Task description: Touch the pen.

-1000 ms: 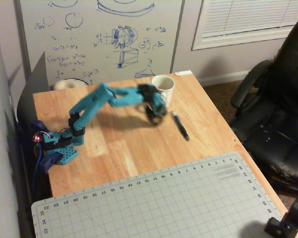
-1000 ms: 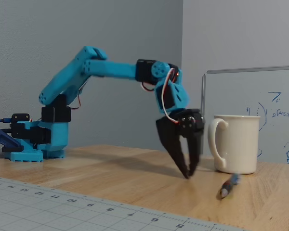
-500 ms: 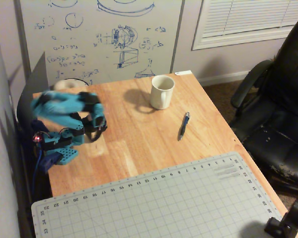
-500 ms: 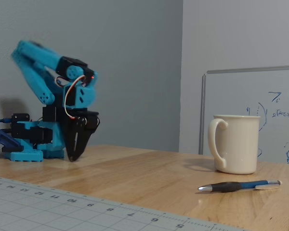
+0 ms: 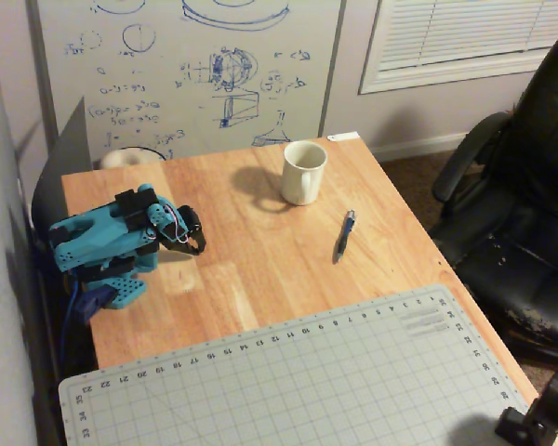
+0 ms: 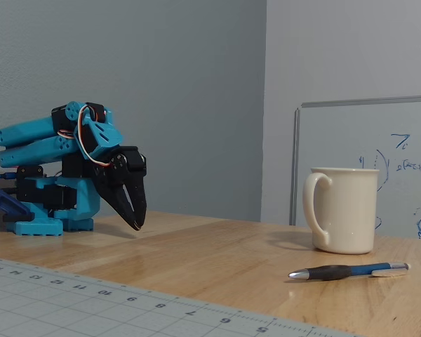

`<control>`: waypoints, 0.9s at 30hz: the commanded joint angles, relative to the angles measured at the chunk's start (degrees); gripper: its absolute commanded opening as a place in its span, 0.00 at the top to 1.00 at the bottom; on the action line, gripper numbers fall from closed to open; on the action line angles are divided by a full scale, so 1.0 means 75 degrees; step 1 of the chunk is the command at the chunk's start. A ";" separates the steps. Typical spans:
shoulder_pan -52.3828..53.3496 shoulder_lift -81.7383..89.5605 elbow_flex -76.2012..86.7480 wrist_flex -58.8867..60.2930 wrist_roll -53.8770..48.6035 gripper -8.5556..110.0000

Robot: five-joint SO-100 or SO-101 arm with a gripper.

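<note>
Clenched, empty hand well apart from pen, mug near it, bare table between.

**Wooden table, four things on it**

Light wood table. Cream mug upright near the far edge, handle toward camera in overhead view. Pen lies flat just right of and nearer than the mug, apart from it. Grey gridded cutting mat covers the near end. Blue arm base at left edge.
</note>
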 commanded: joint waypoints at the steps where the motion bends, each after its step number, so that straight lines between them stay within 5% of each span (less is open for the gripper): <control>1: -0.0059 0.0164 -0.0105 0.0012 0.0059 0.92; 27: -0.0070 -0.1043 -0.1734 -0.0879 -0.0023 0.92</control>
